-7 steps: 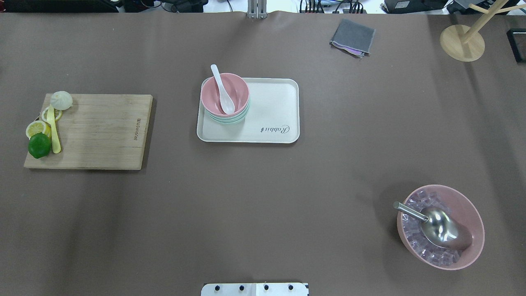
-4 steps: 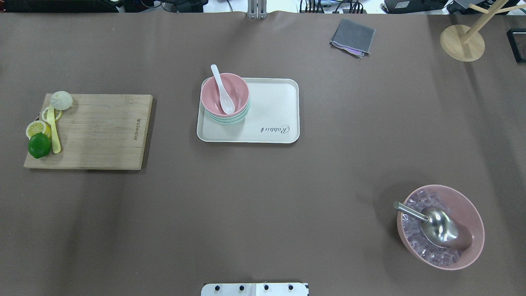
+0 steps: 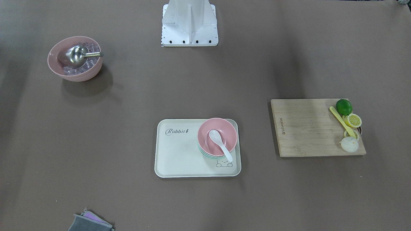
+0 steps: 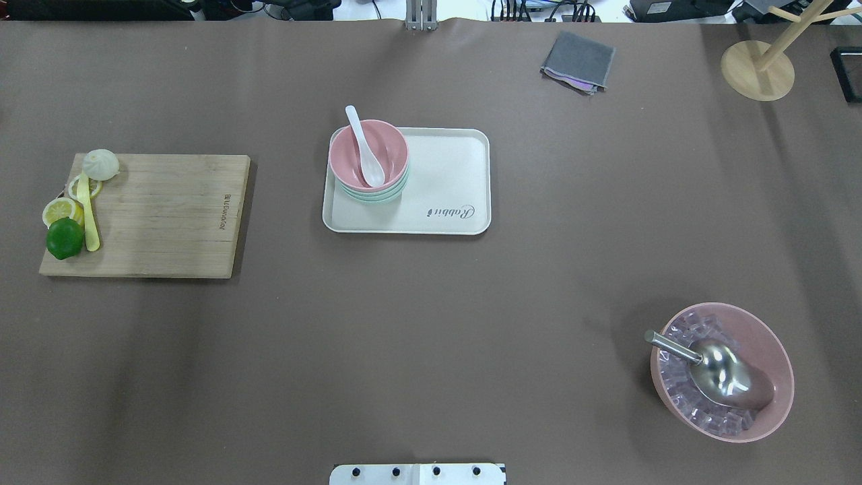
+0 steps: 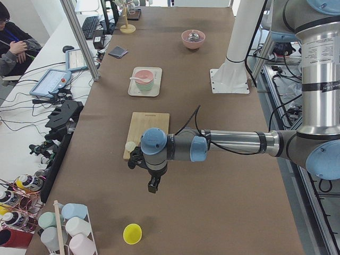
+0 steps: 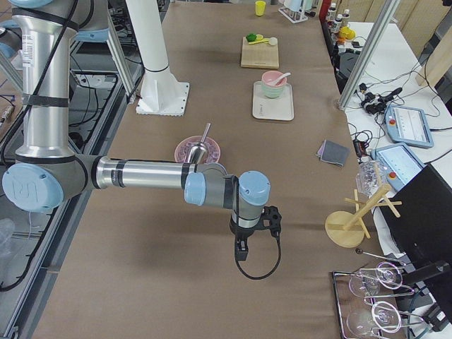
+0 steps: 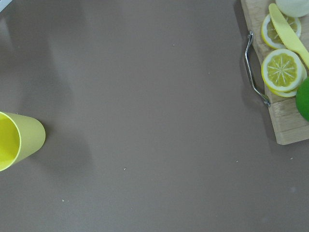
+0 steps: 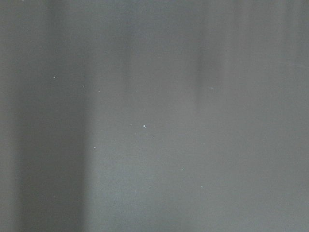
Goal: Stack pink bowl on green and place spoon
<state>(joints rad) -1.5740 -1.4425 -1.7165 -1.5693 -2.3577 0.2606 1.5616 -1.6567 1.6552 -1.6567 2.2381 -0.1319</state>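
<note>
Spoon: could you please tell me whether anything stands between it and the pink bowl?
Nothing visible does. The spoon already lies inside the pink bowl, handle over its rim, and that bowl sits on the green bowls on the tray.

So the left arm (image 5: 234,142) and right arm (image 6: 141,173) are silver tubes with pale blue joint caps. The left gripper (image 5: 152,187) and right gripper (image 6: 240,256) are black. A black cable (image 6: 257,277) loops off the right one, and the white pedestal (image 3: 189,22) has dark screws.

Brown-covered table (image 4: 431,337), cluttered white bench (image 5: 50,50), aluminium post (image 5: 79,37)
</note>
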